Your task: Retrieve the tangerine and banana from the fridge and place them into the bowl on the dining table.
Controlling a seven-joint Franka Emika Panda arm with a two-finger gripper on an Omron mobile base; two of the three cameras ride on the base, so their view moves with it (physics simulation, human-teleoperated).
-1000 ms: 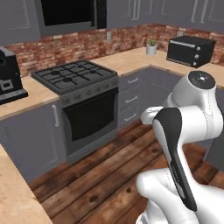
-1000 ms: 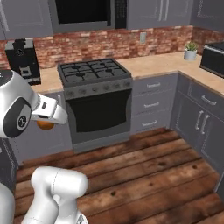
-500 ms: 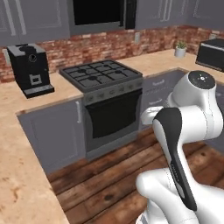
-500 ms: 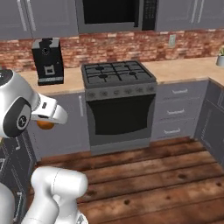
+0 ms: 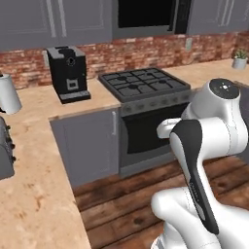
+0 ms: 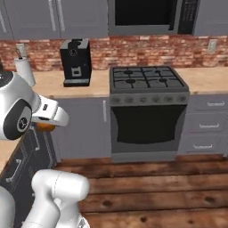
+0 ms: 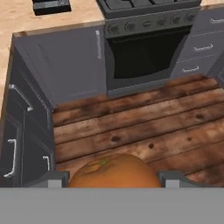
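The hand (image 7: 114, 177) is pinching the small round orange tangerine (image 7: 114, 171) between its two dark tips, which stand on either side of the fruit, and carries it high over the brown plank floor (image 7: 144, 127); judged from the task, the fruit is kept clamped and raised so it rides safely while the base drives toward the bowl. In the right base view an orange sliver, probably the same fruit, peeks from under the white wrist, though little of it is visible there. Beyond it stand the black gas stove with its dark oven door (image 6: 148, 111), the black coffee machine (image 6: 75, 62) on the light wooden worktop (image 6: 91, 87) near the brick wall, and grey cabinets. Against the earlier pictures the whole kitchen has slid rightward: the camera has turned with the base, not the furniture.
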